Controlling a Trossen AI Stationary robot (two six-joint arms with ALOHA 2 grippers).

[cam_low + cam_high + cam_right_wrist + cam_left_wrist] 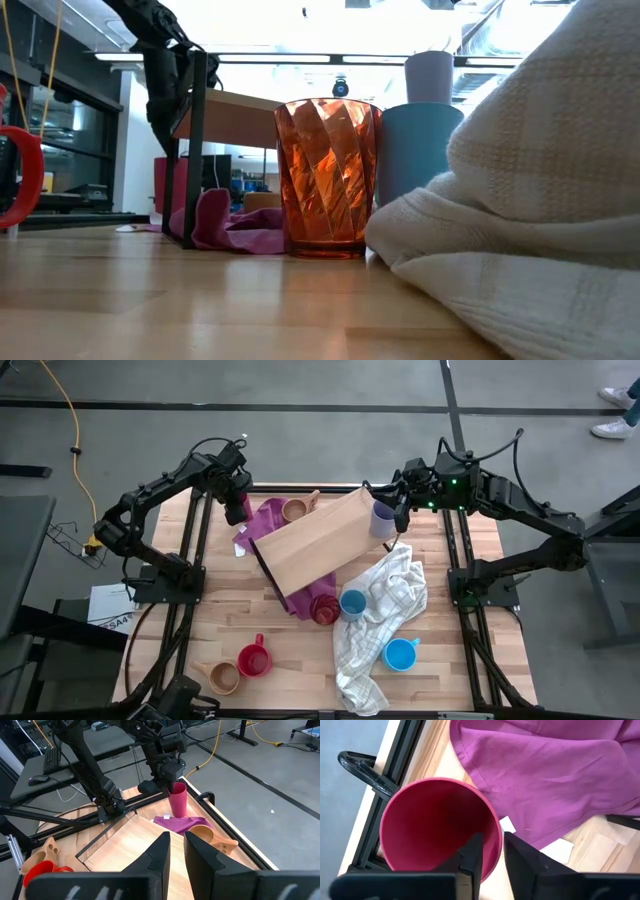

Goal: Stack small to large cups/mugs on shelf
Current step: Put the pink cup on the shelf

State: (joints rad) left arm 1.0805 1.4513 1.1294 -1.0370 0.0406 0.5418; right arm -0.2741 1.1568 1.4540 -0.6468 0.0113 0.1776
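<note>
Light wood dominates here: the shelf [315, 545] sits askew mid-table, one end riding over the purple cloth [268, 520]. Next down, the white checked towel [385, 610] sprawls on the right, with a blue cup [352, 604] at its edge, a blue mug [400, 654] beside it, and an orange-red tumbler [325, 175] just off the shelf's near corner. Near the front edge wait a red mug [253, 659] and a tan mug [222, 678]; a second tan mug [296, 510] lies on the cloth.

Now the action! The left gripper [492, 862] has one finger inside and one outside the magenta tumbler [437, 827], jaws pinching its rim at the table's far-left corner, beside the cloth. The right gripper [176, 851] hovers over the shelf's far end, jaws narrowly apart, nothing between them, just beside the lavender tumbler [383, 518].

Judgement call: a one-wall rim pinch lets a tumbler swing, so lift straight, keep it upright, and clear the shelf's edge before swinging across.
</note>
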